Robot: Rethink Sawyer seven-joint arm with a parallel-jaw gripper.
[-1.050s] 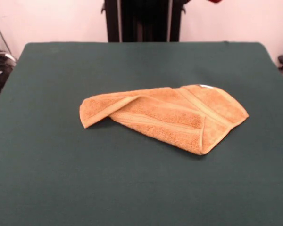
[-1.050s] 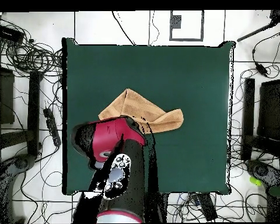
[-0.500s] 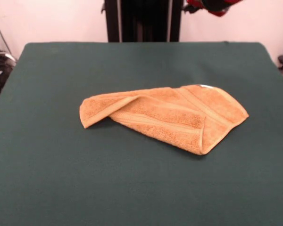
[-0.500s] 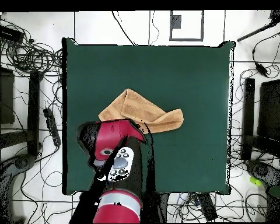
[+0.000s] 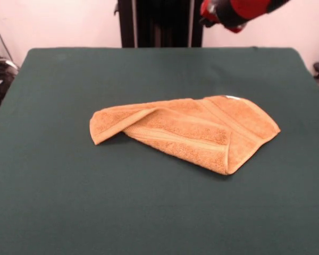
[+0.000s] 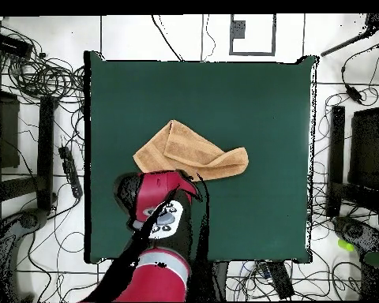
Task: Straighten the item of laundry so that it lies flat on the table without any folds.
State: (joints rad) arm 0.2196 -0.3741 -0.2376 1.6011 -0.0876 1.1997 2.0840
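Still folded, the towel [image 5: 186, 133] lies mid-table [image 5: 159, 212]; gripper is empty, but whether it is open or closed cannot be told.

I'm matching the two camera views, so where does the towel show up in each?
Front view: the towel lies near the picture's middle, slightly right, partly folded.
Overhead view: the towel lies near the centre, just above the red arm.
Shared landmark: the green table, which surrounds the towel in both views.
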